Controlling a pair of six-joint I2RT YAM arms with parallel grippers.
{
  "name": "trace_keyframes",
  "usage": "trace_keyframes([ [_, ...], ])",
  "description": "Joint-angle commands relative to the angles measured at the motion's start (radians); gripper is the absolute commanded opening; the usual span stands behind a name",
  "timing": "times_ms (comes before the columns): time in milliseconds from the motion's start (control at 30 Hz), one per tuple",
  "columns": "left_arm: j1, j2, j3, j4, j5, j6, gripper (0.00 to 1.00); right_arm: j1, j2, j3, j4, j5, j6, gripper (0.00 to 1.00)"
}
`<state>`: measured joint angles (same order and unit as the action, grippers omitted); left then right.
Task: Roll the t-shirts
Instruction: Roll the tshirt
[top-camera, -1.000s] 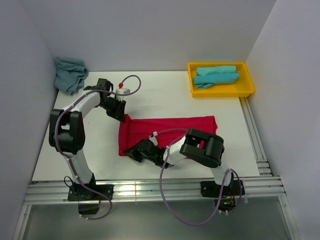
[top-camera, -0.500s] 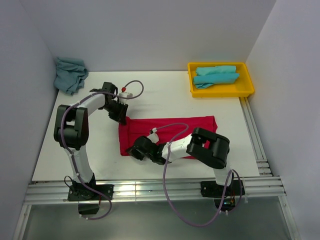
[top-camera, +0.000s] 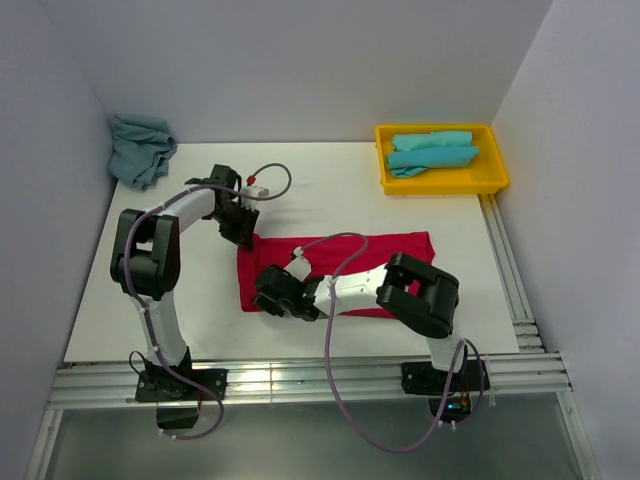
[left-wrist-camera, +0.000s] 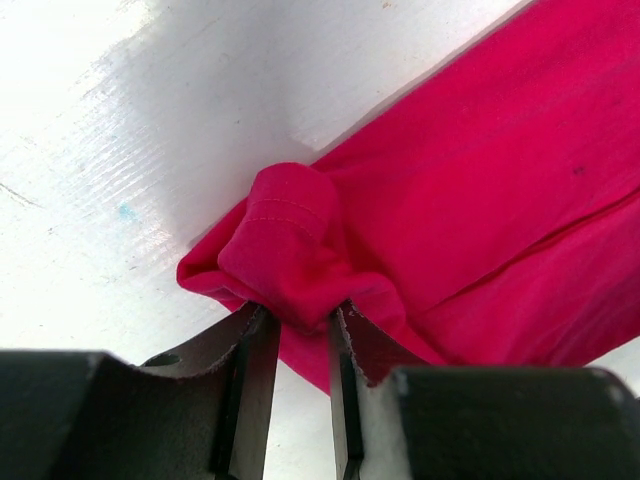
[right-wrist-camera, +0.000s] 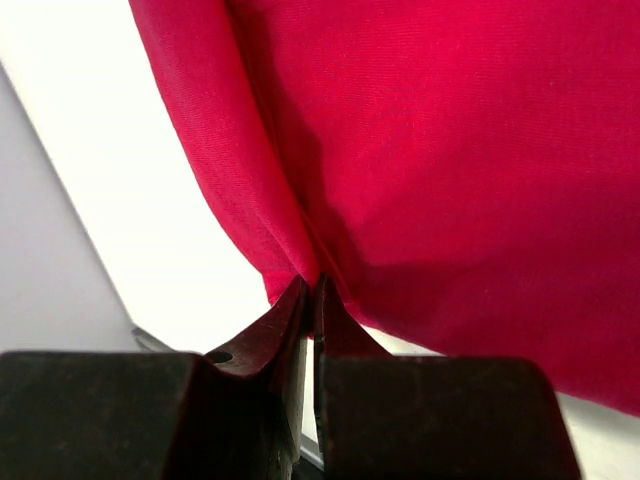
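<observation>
Our left gripper (left-wrist-camera: 295, 322) pinches a bunched corner of the red t-shirt (left-wrist-camera: 480, 190); our right gripper (right-wrist-camera: 312, 292) is clamped on its near edge. The shirt lies flat on the table (top-camera: 330, 190), well apart from the turquoise t-shirts (top-camera: 430, 150) in the yellow tray (top-camera: 440, 187).

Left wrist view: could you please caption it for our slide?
Left end effector pinching a bunched corner of the red t-shirt on the white table.

I am seeing the red t-shirt (top-camera: 400, 248) only in part. The right end effector (top-camera: 270, 292) and its arm are covering the shirt's near-left stretch, and the left end effector (top-camera: 243, 232) is hiding its far-left corner. In both wrist views the shirt is running off the frame edges.
</observation>
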<state>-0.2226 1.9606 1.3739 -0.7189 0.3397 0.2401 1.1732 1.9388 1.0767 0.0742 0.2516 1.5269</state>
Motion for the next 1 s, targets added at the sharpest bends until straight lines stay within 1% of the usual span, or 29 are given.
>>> trace_keyframes([
  [0,-0.009,0.02,-0.016,0.044,-0.048,-0.004,0.3,0.014,-0.015,0.045,-0.132,0.054,-0.053,0.05],
  [33,-0.011,0.02,-0.018,0.044,-0.054,-0.004,0.3,0.014,-0.018,0.061,-0.152,0.06,-0.059,0.08],
  [67,-0.012,0.02,-0.019,0.047,-0.059,-0.004,0.3,0.017,-0.024,0.069,-0.171,0.066,-0.063,0.13],
  [133,-0.014,0.02,-0.018,0.047,-0.062,-0.004,0.3,0.022,-0.04,0.1,-0.226,0.089,-0.086,0.19],
  [167,-0.014,0.02,-0.018,0.045,-0.065,-0.004,0.3,0.022,-0.044,0.109,-0.244,0.098,-0.093,0.25],
  [300,-0.018,0.018,-0.013,0.044,-0.07,-0.005,0.29,0.034,-0.086,0.163,-0.348,0.136,-0.131,0.34],
  [367,-0.023,0.018,-0.015,0.044,-0.071,-0.005,0.29,0.042,-0.1,0.202,-0.382,0.164,-0.146,0.36],
  [467,-0.026,0.02,-0.013,0.044,-0.071,-0.007,0.29,0.054,-0.112,0.279,-0.482,0.214,-0.197,0.37],
  [567,-0.029,0.02,-0.013,0.041,-0.071,-0.007,0.29,0.052,-0.083,0.365,-0.536,0.238,-0.25,0.38],
  [667,-0.032,0.02,-0.013,0.041,-0.077,-0.005,0.3,0.037,-0.011,0.472,-0.56,0.224,-0.309,0.38],
  [700,-0.034,0.02,-0.012,0.041,-0.079,-0.007,0.3,0.033,0.035,0.53,-0.579,0.221,-0.324,0.38],
  [833,-0.034,0.023,-0.009,0.038,-0.079,-0.008,0.3,0.016,0.155,0.675,-0.64,0.222,-0.376,0.38],
  [933,-0.035,0.021,-0.007,0.036,-0.083,-0.009,0.3,0.003,0.215,0.732,-0.631,0.204,-0.41,0.39],
  [967,-0.035,0.023,-0.007,0.035,-0.084,-0.007,0.3,0.002,0.242,0.749,-0.655,0.206,-0.412,0.39],
])
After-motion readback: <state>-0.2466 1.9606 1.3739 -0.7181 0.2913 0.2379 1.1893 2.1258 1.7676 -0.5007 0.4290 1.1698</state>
